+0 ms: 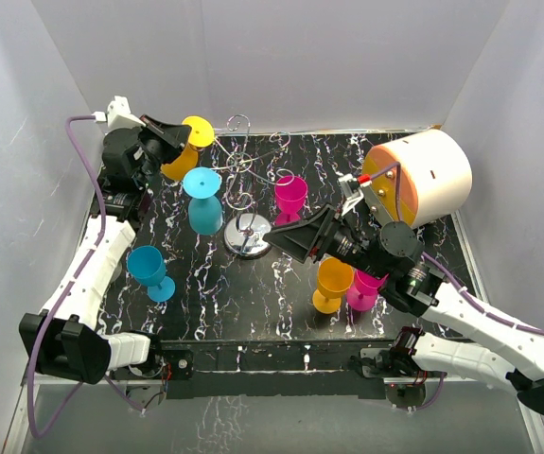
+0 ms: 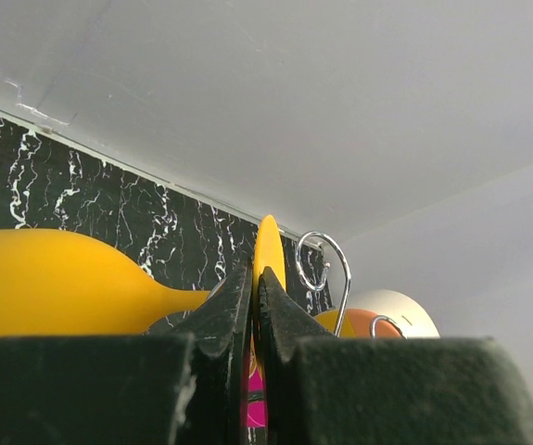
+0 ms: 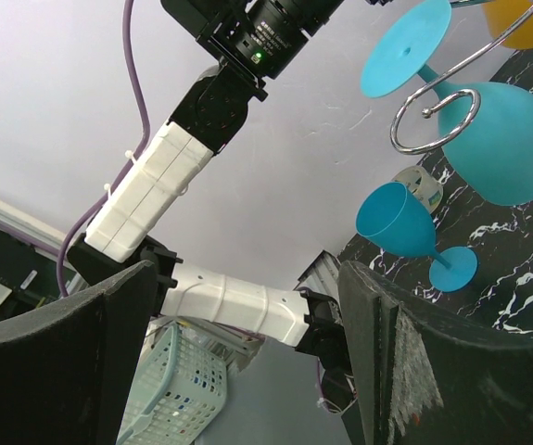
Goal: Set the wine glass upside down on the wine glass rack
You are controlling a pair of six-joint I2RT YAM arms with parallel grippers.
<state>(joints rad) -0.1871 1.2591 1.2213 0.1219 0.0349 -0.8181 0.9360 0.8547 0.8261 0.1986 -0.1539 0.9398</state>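
Yellow wine glass [image 1: 179, 163], foot clamped between left fingers [image 2: 220, 315], near wine glass rack [image 1: 248, 236], right fingers [image 3: 62, 371] apart

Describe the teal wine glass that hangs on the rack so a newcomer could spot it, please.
Find the silver wire rack at the middle of the black marbled table. On its left hangs a teal wine glass, foot up, stem caught in a scroll arm. The other teal glass stands upright on the table.
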